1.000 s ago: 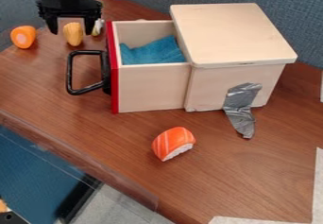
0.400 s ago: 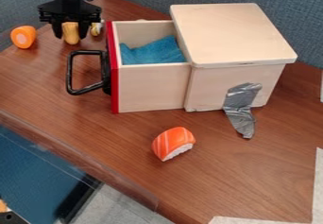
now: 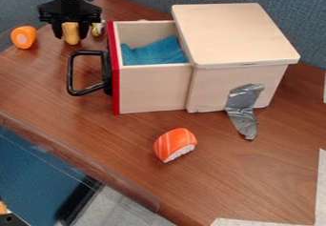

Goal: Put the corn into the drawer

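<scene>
At the upper left, the black gripper hangs down over the table with its two fingers closed on the sides of the yellow corn. The corn stands low, at about table level; whether it touches the wood I cannot tell. To the right of the gripper is the wooden drawer, pulled out of its box, with a red front and a black handle. A blue cloth lies inside the drawer.
An orange round piece lies left of the gripper, and a small pale item just right of it. The box has grey tape at its base. Toy sushi sits in front, on the brown table.
The gripper has come down around the corn, and its fingers have moved from wide apart to against the corn's sides. The drawer and the other objects have stayed in place.
</scene>
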{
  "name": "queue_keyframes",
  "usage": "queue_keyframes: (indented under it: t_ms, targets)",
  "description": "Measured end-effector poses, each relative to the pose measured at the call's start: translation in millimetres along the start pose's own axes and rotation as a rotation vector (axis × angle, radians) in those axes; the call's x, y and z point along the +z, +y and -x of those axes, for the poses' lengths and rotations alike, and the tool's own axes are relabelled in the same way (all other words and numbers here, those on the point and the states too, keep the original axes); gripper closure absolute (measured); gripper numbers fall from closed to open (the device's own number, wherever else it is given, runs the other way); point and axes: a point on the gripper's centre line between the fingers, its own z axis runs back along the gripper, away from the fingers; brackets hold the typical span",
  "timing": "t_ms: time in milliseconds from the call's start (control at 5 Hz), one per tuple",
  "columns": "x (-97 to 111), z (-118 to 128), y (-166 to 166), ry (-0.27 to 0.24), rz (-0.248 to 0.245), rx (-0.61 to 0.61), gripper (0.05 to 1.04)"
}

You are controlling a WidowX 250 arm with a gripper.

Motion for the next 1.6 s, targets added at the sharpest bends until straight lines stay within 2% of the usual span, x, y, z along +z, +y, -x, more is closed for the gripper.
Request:
queue_keyframes:
  t_ms: [200, 400, 600, 1000, 1200, 1400, 1600]
  targets:
    - [24.3, -4.3, -3.1, -0.019, -0.001, -0.045, 0.49]
    - [69.6, -11.9, -26.1, -0.064, 0.079, -0.117, 0.49]
    - [101.6, -17.2, -35.9, -0.104, 0.148, -0.165, 0.49]
    - [158.0, 26.4, -69.1, -0.153, 0.267, -0.359, 0.49]
    - [167.7, 55.8, -81.9, -0.144, 0.286, -0.425, 0.49]
    - [164.6, 68.5, -91.6, -0.147, 0.283, -0.45, 0.49]
    - [140.1, 75.8, -97.2, -0.106, 0.253, -0.455, 0.49]
